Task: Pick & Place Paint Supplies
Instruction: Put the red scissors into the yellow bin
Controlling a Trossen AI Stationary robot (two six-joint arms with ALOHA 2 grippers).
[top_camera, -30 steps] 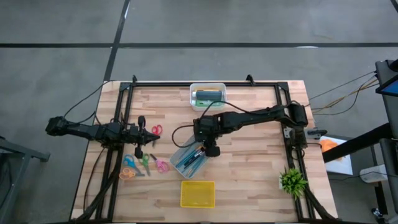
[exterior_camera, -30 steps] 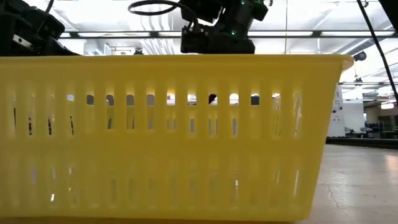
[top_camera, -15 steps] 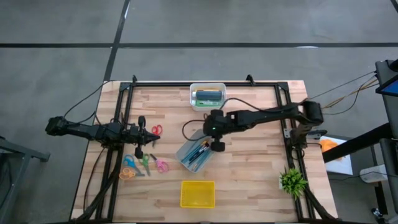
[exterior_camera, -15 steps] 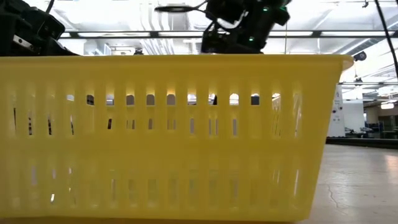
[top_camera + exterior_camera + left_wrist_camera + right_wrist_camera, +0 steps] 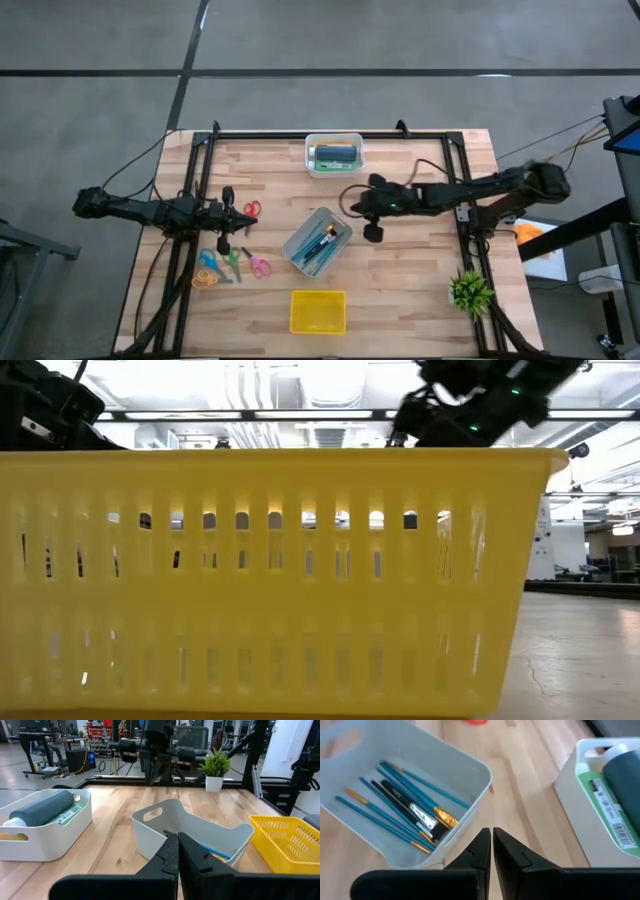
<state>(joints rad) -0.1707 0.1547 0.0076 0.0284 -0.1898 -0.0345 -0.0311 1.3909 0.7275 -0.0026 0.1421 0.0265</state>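
Surface: pale wooden table [image 5: 410, 260].
Done: blue-handled brushes [image 5: 402, 805] lie in grey plastic bin [image 5: 318, 240].
My right gripper [image 5: 374, 232]: shut, empty.
Left gripper [image 5: 222, 245]: shut, waiting.

We take the brush bin [image 5: 316, 240] mid-counter [image 5: 410, 270] as landmark | brushes [image 5: 402, 807] lie inside it | tub [image 5: 334, 155] with tubes behind it | basket [image 5: 318, 311] before it | scissors [image 5: 228, 262] to its left | right end effector [image 5: 374, 233] just right of it | plant [image 5: 470, 291] far right, nearer the front.
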